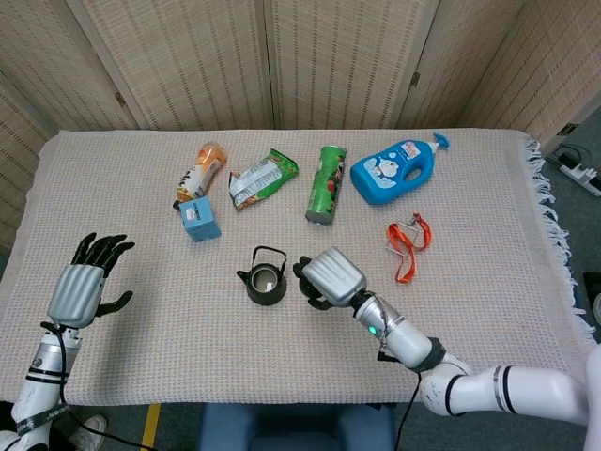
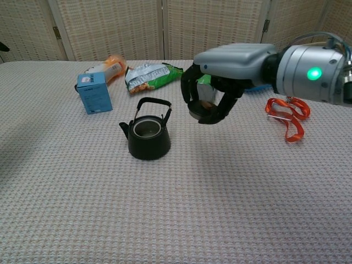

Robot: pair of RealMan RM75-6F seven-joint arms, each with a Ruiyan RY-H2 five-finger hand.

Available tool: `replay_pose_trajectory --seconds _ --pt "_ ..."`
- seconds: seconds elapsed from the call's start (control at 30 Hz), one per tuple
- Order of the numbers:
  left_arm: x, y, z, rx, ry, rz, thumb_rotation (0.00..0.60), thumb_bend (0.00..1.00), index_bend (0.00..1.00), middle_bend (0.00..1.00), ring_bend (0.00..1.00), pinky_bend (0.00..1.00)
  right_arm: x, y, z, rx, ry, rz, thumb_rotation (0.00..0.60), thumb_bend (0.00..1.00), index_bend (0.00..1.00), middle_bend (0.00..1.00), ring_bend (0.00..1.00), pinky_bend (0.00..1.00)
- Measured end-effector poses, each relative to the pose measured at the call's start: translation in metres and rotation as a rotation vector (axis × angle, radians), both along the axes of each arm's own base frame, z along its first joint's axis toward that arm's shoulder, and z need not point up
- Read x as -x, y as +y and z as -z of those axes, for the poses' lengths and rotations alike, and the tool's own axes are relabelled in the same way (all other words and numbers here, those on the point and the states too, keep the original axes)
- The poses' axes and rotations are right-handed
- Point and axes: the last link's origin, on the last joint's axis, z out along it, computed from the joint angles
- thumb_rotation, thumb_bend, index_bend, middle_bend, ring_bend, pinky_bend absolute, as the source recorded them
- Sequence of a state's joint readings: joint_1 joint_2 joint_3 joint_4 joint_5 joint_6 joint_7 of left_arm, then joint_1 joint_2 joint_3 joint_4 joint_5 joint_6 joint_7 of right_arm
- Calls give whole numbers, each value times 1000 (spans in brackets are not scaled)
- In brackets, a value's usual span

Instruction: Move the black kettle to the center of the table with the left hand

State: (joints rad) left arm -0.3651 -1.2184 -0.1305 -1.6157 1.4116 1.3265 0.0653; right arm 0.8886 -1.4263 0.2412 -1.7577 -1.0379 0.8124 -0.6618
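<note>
The black kettle [image 1: 266, 279] stands upright near the middle of the table, handle raised and its top uncovered [image 2: 147, 137]. My right hand [image 1: 329, 277] hovers just to its right, above the cloth, fingers curled around a dark round lid [image 2: 202, 111]; in the chest view this hand [image 2: 220, 82] hangs in front of the green can. Far from the kettle, my left hand [image 1: 83, 287] is at the table's front left with its fingers spread and nothing in it. The chest view shows only a fingertip of it.
Behind the kettle lie a small blue box [image 1: 200, 219], an orange bottle [image 1: 200, 171], a snack bag [image 1: 264, 177], a green can [image 1: 328, 183] and a blue detergent bottle [image 1: 399, 171]. An orange strap [image 1: 408, 244] lies to the right.
</note>
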Motion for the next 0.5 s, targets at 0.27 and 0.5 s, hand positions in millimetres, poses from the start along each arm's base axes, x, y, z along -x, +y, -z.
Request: replay_pose_trajectory --seconds 0.27,0.5 --pt "1 -2 -2 -2 -3 -2 600 207 167 100 84 0 -39 -11 34 -17 41 -32 600 307 491 464 854 630" --pt "2 -2 -3 -1 -4 -3 600 206 167 99 84 0 -61 -20 59 -9 80 -23 600 307 491 456 853 630"
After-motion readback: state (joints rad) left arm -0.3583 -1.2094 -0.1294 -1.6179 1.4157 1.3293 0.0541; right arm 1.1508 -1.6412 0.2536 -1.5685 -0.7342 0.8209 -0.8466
